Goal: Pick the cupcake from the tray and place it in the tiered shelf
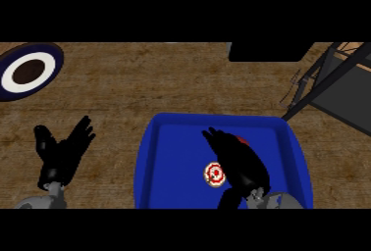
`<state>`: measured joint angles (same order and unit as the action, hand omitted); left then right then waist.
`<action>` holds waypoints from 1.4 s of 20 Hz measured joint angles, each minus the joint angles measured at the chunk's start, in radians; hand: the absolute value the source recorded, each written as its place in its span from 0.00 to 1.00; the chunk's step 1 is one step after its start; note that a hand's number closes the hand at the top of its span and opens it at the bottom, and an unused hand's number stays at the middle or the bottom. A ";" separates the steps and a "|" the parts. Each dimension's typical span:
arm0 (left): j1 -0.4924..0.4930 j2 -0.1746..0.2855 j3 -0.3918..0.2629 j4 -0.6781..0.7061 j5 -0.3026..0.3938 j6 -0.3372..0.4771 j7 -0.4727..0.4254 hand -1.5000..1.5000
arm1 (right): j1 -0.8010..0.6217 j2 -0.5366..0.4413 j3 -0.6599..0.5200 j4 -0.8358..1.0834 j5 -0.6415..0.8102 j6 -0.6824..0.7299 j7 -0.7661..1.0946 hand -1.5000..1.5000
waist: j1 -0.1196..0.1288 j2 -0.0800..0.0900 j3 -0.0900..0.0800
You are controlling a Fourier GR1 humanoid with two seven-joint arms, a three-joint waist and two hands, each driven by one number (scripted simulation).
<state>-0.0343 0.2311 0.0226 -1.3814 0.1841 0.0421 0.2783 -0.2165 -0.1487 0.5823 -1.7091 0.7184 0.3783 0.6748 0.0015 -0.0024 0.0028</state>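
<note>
A deep blue rectangular plastic tray [165, 147] lies on the brown wood-grain surface [145, 83], in the lower middle of the head view. Inside the tray, towards its near half and about midway across, sits the small round cupcake with a red-and-white swirled top [213, 174], resting on the tray floor. The black right hand [238, 159] is over the tray just to the right of the cupcake, its fingers [212, 135] stretched out straight and close together towards the tray's far wall. It holds nothing, and its inner edge meets the cupcake's side, though I cannot tell whether they touch. The black left hand [64, 147] rests off the tray's left side, apart from it, spread wide with fingers up and nothing in it. Beyond the tray's far right corner stands the dark metal-framed tiered shelf [340, 83], one of its legs coming down close to that corner. Well beyond the tray's far left corner lies a round plate with a dark blue rim, white ring and brown centre [29, 71]. A flat black block [272, 51] sits past the tray's far side, beside the tiered shelf.
</note>
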 measured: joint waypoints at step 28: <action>-0.010 -0.031 0.060 0.030 -0.041 -0.059 -0.019 0.50 | -0.003 0.090 -0.006 0.301 0.182 -0.073 -0.402 1.00 | -0.002 -0.008 -0.002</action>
<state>-0.0442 0.2006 0.0824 -1.3518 0.1435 -0.0170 0.2589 -0.2196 -0.0585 0.5763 -1.4083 0.9005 0.3049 0.2733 -0.0005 -0.0109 0.0009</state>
